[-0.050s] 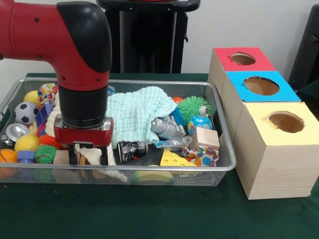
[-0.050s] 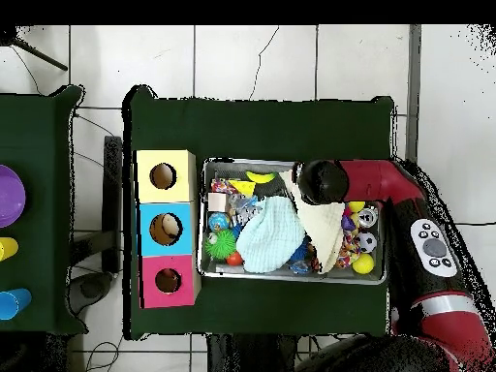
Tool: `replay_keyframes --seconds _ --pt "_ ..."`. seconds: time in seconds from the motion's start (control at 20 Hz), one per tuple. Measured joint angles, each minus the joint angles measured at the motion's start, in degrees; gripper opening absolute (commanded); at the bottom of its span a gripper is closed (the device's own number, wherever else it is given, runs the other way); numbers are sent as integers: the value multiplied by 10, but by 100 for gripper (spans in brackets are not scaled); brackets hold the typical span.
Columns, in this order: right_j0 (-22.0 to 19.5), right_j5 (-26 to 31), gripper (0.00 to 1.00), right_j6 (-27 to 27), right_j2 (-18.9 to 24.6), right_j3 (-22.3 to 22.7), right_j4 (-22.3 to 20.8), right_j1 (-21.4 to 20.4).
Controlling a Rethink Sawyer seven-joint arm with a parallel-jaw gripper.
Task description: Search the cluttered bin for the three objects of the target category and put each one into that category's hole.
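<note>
- Gripper [image 1: 89, 155] reaches down into the wire bin [image 1: 227, 162], its fingers seemingly clamped on a cream cloth — partly hidden.
- Mint cloth [image 1: 133, 112] lies just beside it, mid-bin.
- Three hole-topped boxes — red [image 1: 242, 59], blue [image 1: 260, 85], yellow [image 1: 284, 122] — stand beside the bin on the green surface [image 1: 149, 214].

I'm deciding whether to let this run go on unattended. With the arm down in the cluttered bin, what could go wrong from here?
1. The end effector sits low among packed toys by a cream cloth; it may catch a neighbour such as the small wooden block instead.
2. The pale green knitted cloth covers the middle of the wire mesh bin and may hide targets.
3. Lifting near the cloth might snag it and drag it out.
</note>
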Motion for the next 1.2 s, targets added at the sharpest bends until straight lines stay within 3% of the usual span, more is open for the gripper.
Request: replay_keyframes --seconds 0.45,0.5,1.2 --pt "4 50 100 0 -10 -38 56 18" --pt "11 51 0 1 -22 -44 72 20" --pt "78 39 0 47 -128 -77 123 28"
